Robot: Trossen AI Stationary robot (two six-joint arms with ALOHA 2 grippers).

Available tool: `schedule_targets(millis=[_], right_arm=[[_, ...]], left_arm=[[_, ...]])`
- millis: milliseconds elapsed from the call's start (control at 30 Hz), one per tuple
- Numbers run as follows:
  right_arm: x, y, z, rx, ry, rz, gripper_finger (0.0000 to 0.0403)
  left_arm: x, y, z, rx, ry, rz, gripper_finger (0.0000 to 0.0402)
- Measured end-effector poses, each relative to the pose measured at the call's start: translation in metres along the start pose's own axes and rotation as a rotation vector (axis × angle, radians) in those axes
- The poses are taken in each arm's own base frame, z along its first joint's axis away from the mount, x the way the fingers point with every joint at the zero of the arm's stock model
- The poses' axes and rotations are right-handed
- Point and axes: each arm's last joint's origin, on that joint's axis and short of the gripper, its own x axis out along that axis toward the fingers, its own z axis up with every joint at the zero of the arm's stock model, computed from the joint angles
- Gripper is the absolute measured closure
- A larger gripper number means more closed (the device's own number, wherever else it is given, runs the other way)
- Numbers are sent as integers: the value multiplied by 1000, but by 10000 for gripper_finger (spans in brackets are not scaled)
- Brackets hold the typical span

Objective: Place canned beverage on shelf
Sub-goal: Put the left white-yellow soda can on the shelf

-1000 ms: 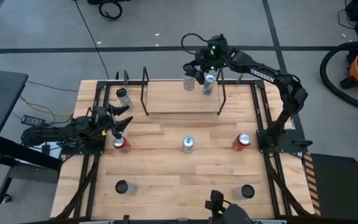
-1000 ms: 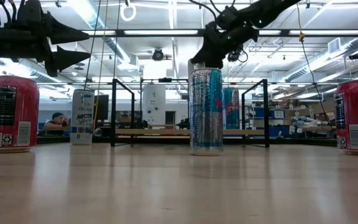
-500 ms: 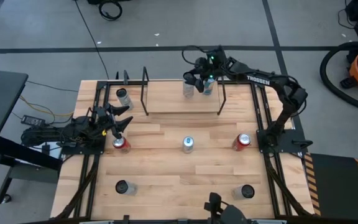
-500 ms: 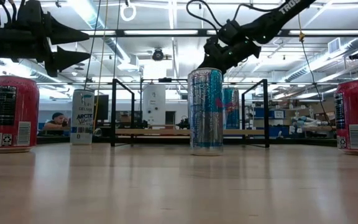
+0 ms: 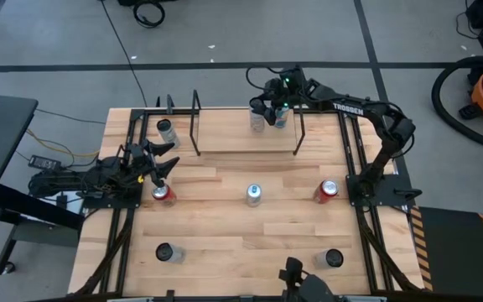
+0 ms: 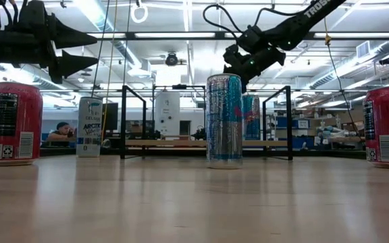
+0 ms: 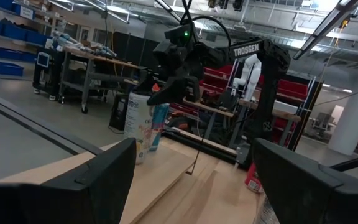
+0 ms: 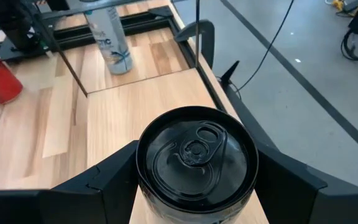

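My right fingers (image 8: 194, 186) gripped a slim can (image 8: 196, 163), black-topped with its pull tab unbroken, at the shelf's (image 5: 225, 130) right end beside a blue-and-silver can (image 5: 257, 120), while my left fingers (image 5: 159, 156) stood open over the tabletop (image 5: 225, 243).

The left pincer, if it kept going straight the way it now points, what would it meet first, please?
Probably the right arm's pincer, holding a white drink can at the wooden shelf's far end, beside a blue-and-silver can; depth is uncertain.
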Motion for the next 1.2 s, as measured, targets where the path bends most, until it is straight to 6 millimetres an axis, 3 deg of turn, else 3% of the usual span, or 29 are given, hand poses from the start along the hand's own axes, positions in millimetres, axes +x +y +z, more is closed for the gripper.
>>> schedule_targets(millis=[333, 600, 867, 1200], right_arm=[[-5, -12, -2, 26, 6, -49, 128], [-19, -7, 4, 23, -16, -4, 128], [-14, -5, -23, 36, -80, -44, 128], [-15, -7, -26, 8, -84, -66, 126]], left_arm=[[0, 0, -1, 5, 12, 3, 81], [0, 0, -2, 6, 15, 4, 81], [0, 0, -2, -13, 17, 4, 81], [0, 0, -2, -10, 17, 4, 81]])
